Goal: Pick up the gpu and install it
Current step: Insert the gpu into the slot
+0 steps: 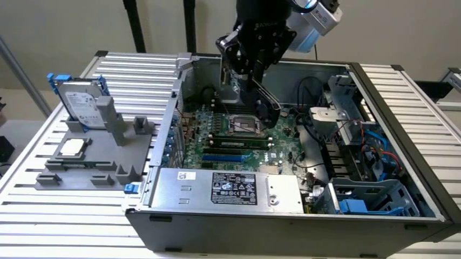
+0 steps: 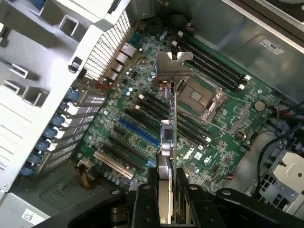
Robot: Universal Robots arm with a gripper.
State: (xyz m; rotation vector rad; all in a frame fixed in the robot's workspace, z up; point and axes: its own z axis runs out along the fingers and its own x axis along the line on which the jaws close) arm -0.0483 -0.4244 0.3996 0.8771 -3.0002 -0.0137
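Silver bracket (image 2: 173,69) at one end; gpu (image 2: 167,137) long axis near-vertical in gripper (image 2: 166,190), above motherboard (image 2: 111,137).

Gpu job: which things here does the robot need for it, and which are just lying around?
Needed: the gpu, clamped in the gripper; the motherboard under it; the open computer case.
Just lying about: the hard drive and the CPU chip, both on the grey holder outside the case.
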